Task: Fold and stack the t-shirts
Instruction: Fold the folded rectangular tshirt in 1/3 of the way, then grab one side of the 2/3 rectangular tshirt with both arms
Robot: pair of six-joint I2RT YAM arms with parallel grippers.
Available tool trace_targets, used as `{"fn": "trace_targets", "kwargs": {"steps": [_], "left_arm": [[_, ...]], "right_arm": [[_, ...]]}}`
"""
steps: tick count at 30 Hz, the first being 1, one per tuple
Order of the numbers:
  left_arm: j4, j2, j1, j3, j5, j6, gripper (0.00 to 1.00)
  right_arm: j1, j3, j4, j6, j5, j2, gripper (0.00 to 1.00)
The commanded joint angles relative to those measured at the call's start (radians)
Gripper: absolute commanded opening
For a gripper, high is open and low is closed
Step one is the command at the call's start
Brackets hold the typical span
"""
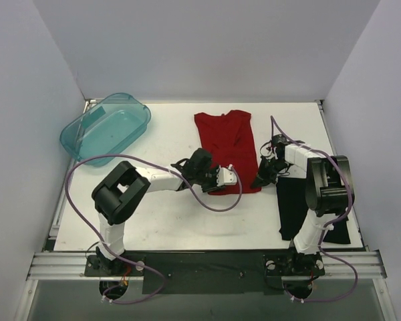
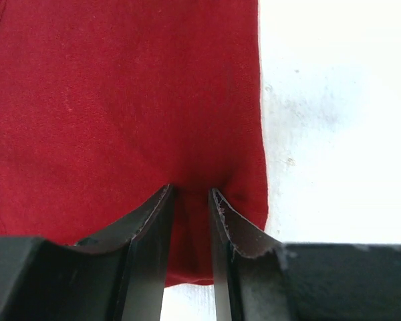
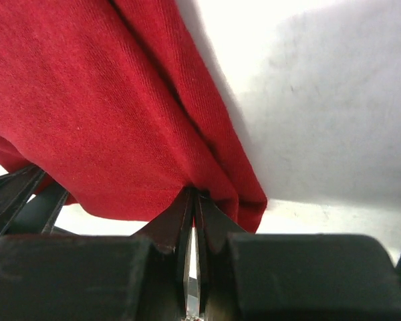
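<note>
The red t-shirt (image 1: 224,144) lies folded into a long strip mid-table, collar end far. My left gripper (image 1: 214,185) is at its near left corner. In the left wrist view the jaws (image 2: 190,190) stand narrowly apart with puckered red cloth (image 2: 120,100) loose between them. My right gripper (image 1: 259,180) is at the near right corner. Its jaws (image 3: 195,190) are pressed together on the red cloth (image 3: 107,114), which lifts off the table there. The black t-shirt (image 1: 295,200) lies flat at the right, partly under my right arm.
A translucent teal tub (image 1: 107,127) sits empty at the far left corner. White walls close in the table (image 1: 167,214) on three sides. Purple cables loop from both arms over the near half of the table.
</note>
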Motion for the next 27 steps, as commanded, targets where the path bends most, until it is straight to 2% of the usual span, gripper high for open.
{"fn": "trace_targets", "kwargs": {"steps": [1,6,9,11,12,14,15,17,19,21,25,27], "left_arm": [[-0.126,-0.086,-0.021,-0.052,-0.087,0.148,0.38],[-0.261,-0.166,-0.003,0.015,-0.056,0.183,0.45],[-0.422,-0.201,0.022,0.054,0.01,0.339,0.46],[-0.474,-0.23,0.026,0.046,0.034,0.428,0.46],[-0.476,-0.241,0.025,0.041,0.068,0.451,0.47],[-0.458,-0.288,0.017,0.011,0.132,0.456,0.51],[-0.421,-0.295,0.0,-0.003,0.145,0.451,0.59],[-0.311,-0.298,-0.024,-0.055,0.119,0.409,0.68],[-0.217,-0.286,-0.036,-0.116,0.07,0.402,0.77],[-0.14,-0.278,-0.046,-0.169,0.027,0.419,0.79],[-0.061,-0.252,-0.05,-0.201,-0.016,0.418,0.8],[-0.011,-0.236,-0.061,-0.209,-0.041,0.398,0.8]], "right_arm": [[0.005,-0.088,-0.056,0.007,0.077,-0.085,0.0],[0.002,-0.123,-0.148,0.004,0.18,-0.229,0.0],[-0.01,-0.143,-0.198,-0.006,0.188,-0.281,0.03],[-0.002,-0.146,-0.211,-0.007,0.18,-0.31,0.08],[-0.001,-0.148,-0.208,0.002,0.182,-0.338,0.17],[0.005,-0.151,-0.199,0.023,0.189,-0.355,0.35],[0.005,-0.151,-0.195,0.036,0.194,-0.352,0.43],[0.004,-0.152,-0.164,0.065,0.194,-0.321,0.5],[0.004,-0.154,-0.118,0.094,0.173,-0.274,0.5],[0.007,-0.165,-0.086,0.112,0.148,-0.229,0.51],[0.007,-0.214,-0.02,0.14,0.146,-0.18,0.5],[0.007,-0.231,0.008,0.152,0.134,-0.166,0.45]]}}
